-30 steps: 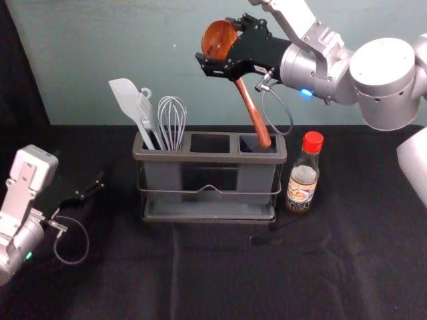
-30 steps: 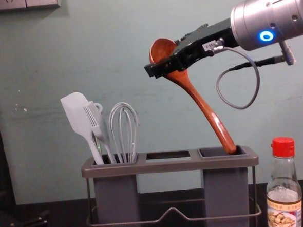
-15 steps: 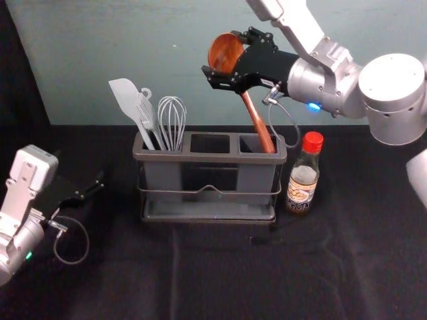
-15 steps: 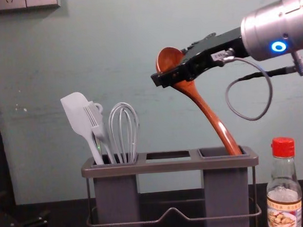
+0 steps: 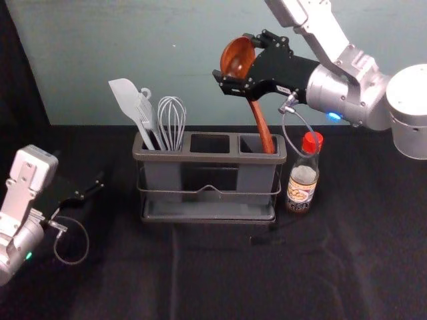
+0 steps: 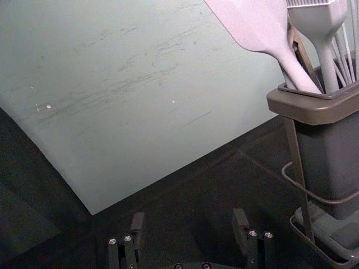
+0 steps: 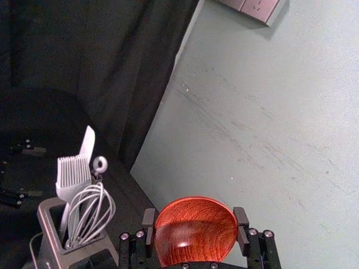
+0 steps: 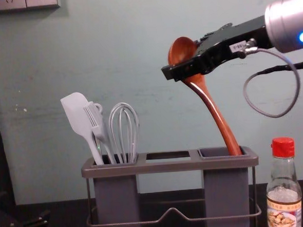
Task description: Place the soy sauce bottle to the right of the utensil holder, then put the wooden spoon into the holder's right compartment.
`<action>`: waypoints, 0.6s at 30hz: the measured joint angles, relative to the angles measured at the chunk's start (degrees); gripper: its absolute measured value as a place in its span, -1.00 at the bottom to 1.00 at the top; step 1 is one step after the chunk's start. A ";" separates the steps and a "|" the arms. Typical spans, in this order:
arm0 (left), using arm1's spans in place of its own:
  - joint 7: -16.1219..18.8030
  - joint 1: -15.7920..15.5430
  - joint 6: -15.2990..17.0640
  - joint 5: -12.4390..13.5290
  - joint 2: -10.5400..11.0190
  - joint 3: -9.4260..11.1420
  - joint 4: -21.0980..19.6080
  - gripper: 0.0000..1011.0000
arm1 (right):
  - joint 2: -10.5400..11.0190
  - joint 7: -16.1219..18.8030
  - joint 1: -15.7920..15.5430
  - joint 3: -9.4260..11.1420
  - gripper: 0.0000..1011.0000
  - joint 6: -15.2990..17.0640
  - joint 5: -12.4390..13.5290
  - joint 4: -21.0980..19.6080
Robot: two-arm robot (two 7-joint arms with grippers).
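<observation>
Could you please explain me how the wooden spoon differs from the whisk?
The wooden spoon is reddish-brown with a solid bowl; the whisk is light grey with open wire loops.
The spoon's bowl is held in the right end effector; the whisk stands unheld.
The spoon's handle enters the right compartment, while the whisk is in the left compartment.
Both have their working ends upward.

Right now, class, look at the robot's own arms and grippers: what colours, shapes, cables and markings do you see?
The right arm has rounded silver and white segments, a blue light and a looping grey cable; its right gripper is black, with a small white label. The left arm, silver-white too, has a green light and a looping cable. The left gripper is black with shiny screw heads.
</observation>
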 joint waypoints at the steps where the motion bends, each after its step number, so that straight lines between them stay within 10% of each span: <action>1: 0.00 0.00 0.00 0.00 0.00 0.00 0.00 1.00 | 0.22 -0.03 -0.25 0.14 0.69 0.05 0.07 -0.42; 18: 0.00 0.00 0.00 0.00 0.00 0.00 0.00 1.00 | 4.28 -0.32 -5.38 2.69 0.69 -0.01 1.82 -6.77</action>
